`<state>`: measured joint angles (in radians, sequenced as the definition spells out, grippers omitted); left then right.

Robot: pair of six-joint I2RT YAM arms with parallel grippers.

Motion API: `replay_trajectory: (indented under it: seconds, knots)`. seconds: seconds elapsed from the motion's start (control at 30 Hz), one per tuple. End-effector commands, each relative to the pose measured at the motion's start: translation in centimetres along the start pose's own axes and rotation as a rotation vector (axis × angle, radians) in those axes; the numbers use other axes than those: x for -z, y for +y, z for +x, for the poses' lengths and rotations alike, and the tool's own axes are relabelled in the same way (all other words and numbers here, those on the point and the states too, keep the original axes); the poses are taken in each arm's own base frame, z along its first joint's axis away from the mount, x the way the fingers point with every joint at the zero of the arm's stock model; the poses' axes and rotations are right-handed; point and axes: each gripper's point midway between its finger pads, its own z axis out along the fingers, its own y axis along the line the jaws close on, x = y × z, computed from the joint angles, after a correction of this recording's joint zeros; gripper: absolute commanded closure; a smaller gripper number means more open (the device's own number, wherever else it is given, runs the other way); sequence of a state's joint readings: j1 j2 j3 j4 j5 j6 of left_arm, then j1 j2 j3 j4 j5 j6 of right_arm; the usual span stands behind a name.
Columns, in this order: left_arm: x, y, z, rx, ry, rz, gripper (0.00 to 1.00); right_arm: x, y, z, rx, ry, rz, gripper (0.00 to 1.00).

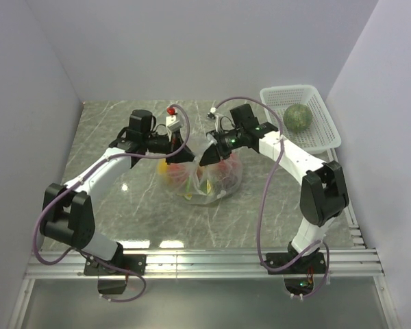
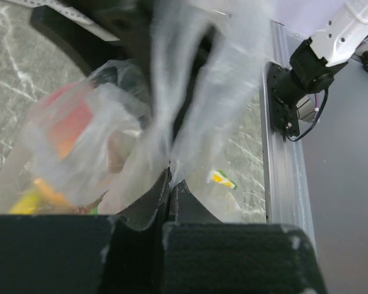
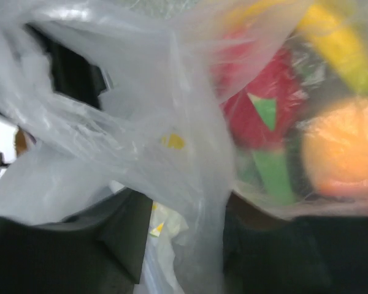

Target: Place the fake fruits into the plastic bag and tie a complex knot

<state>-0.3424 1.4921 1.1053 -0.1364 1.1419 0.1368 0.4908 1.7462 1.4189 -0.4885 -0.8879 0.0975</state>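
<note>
Thin clear plastic, bunched at table centre: that's the plastic bag (image 1: 209, 184), and through its skin you can see red, orange and yellow fake fruits (image 3: 331, 147) packed inside. Your left gripper (image 2: 170, 184) sits at the bag's 11 o'clock, jaws pinched tight on a twisted rope of the bag's neck. Your right gripper (image 1: 209, 156) is at the bag's 12 o'clock. A strand of film runs down between its fingers, but I can't tell whether they're clamping it. Out at 2 o'clock, the green melon (image 1: 299, 116) lies in the white basket (image 1: 325, 133), not bagged. My read: loading is mostly done with one fruit left outside. The neck is gathered into strands, and no finished knot is showing. The tying is the big job ahead.
</note>
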Motion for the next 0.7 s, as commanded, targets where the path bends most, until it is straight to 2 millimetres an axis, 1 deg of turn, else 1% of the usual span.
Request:
replay_trajectory:
  seconds: [0.0,0.03,0.1,0.13,0.17,0.3,0.33,0.47,0.57,0.63,0.67]
  knots:
    - [0.0,0.1,-1.2,-0.023,-0.005,-0.015,0.99,1.4,2.3,-0.2,0.073,-0.029,-0.055,0.47]
    - [0.0,0.2,-0.9,-0.015,-0.001,-0.02,0.99,1.4,2.6,-0.1,0.073,-0.031,-0.066,0.37]
    - [-0.1,0.3,-0.6,-0.005,0.008,-0.032,1.0,1.5,3.2,-0.3,0.077,-0.035,-0.093,0.36]
    - [-0.2,0.4,-0.5,-0.008,0.013,-0.039,1.0,1.6,3.3,-0.4,0.074,-0.04,-0.099,0.31]
    - [-0.5,0.5,0.0,-0.008,0.036,-0.051,0.99,1.6,3.6,-0.5,0.076,-0.044,-0.111,0.31]
    - [-1.3,0.4,0.2,-0.021,0.065,-0.057,1.0,1.6,4.2,-0.9,0.081,-0.054,-0.139,0.3]
    - [-1.4,0.5,0.0,-0.023,0.067,-0.06,1.0,1.6,4.2,-0.9,0.082,-0.055,-0.141,0.29]
    - [-2.0,0.8,0.1,0.03,0.067,-0.056,1.0,1.5,3.9,-0.8,0.091,-0.056,-0.132,0.28]
    - [-2.2,1.0,0.1,0.039,0.067,-0.055,0.99,1.6,3.7,-0.5,0.105,-0.055,-0.115,0.27]
    - [-2.4,0.8,-0.1,0.036,0.065,-0.053,1.0,1.6,3.6,-0.4,0.111,-0.06,-0.11,0.27]
    - [-2.6,0.6,0.0,0.031,0.069,-0.048,0.99,1.6,3.7,-0.5,0.115,-0.062,-0.12,0.29]
